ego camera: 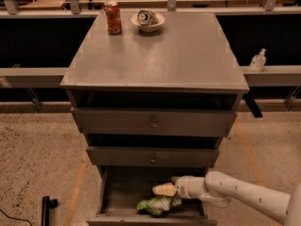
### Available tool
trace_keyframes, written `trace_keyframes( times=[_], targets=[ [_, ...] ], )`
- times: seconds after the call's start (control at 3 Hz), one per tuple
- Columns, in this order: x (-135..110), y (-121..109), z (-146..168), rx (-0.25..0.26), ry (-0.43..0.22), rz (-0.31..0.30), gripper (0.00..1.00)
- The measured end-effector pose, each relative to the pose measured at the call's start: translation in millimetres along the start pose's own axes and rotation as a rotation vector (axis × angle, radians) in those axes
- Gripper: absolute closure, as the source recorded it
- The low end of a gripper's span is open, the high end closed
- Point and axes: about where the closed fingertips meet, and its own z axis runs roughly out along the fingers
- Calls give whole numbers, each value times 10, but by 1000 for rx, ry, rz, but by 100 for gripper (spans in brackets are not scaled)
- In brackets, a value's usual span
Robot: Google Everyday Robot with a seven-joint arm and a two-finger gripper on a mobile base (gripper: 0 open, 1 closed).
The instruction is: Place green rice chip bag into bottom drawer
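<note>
Bottom drawer (117,192) of cabinet (155,55) is pulled open. Green rice chip bag (157,205) is inside it, crumpled, near the front rim, about mid-width of the cabinet. Gripper (162,190) is inside the drawer too, just above the bag and touching or nearly so. It's open and has let go of the bag. Arm (244,197) comes in from the cabinet's right side, low to the floor. The 2 knobbed drawers above are slightly ajar. On the cabinet top, back-left: red soda can (112,17), with a bowl (148,21) beside it holding a crushed can. Clear bottle (257,60) on the ledge right of the cabinet.
</note>
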Motion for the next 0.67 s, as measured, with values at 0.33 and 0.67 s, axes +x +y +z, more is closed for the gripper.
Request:
trace_keyframes(
  times=[0.33,0.67],
  targets=[
    [-113,53,-171,55,-14,41,16],
    [-299,335,-677,101,-72,167,40]
  ],
)
